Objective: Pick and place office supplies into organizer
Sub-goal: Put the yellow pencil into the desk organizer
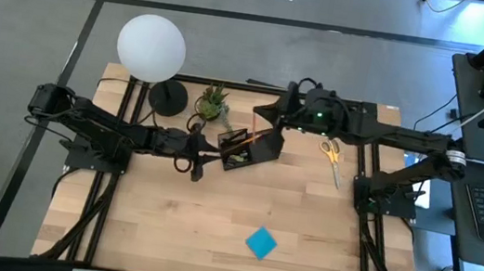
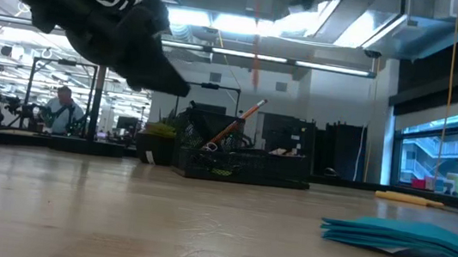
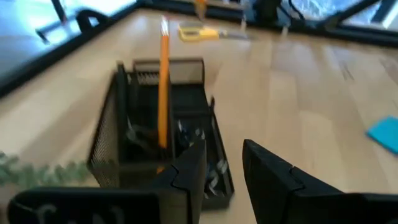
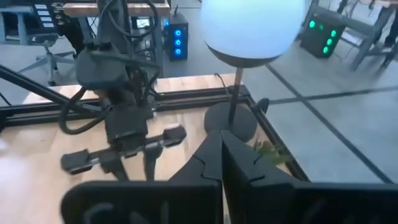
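The left gripper, half open and empty, hovers beside the organizer; the right gripper, closed on a reddish pencil, waits above it.

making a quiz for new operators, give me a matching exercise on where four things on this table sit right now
Things:
1. blue sticky-note pad
2. yellow-handled scissors
3. orange pencil
4. potted plant

Places:
A. standing tilted in the organizer
B. flat on the table, right of the organizer
C. beside the round black lamp base, at the far edge
D. alone on the near part of the table

Pairs: 1-D, 2-B, 3-A, 4-C
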Controlling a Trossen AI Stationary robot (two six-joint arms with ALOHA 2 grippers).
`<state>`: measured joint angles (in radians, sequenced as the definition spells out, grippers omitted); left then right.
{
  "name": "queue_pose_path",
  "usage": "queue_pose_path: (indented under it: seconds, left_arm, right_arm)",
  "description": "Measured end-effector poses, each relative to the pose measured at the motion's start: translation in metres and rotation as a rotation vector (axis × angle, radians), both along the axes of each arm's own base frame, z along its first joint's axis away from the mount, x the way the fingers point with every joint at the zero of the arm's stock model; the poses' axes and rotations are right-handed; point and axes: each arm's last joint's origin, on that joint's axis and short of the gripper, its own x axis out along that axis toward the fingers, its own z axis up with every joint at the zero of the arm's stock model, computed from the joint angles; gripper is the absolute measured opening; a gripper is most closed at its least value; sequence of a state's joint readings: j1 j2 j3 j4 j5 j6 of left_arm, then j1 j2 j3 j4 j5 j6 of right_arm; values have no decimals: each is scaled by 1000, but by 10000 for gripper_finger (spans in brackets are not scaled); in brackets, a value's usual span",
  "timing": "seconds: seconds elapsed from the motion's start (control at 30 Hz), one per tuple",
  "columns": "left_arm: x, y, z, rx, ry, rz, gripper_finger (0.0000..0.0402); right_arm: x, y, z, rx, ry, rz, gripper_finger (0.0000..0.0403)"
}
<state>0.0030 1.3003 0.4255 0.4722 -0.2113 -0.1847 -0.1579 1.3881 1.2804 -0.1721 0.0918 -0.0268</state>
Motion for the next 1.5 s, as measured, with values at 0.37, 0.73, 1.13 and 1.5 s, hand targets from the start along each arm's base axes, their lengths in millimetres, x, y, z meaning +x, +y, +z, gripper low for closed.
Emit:
queue_pose_path:
  seconds: [0.37, 0.73, 1.13, 1.5]
  left_arm:
    - [-7, -13, -14, -37, 154, -43, 98]
    - [-8, -24, -14, -30, 163, -87, 98]
    - [-8, -26, -14, -42, 161, -87, 98]
    - [-8, -26, -14, -50, 160, -83, 98]
  right_arm:
    - [56, -9, -42, -109, -26, 33, 2]
    - [84, -15, -93, -140, 115, 54, 2]
    - [98, -18, -131, -118, 224, 61, 2]
    - [101, -18, -147, -102, 274, 63, 2]
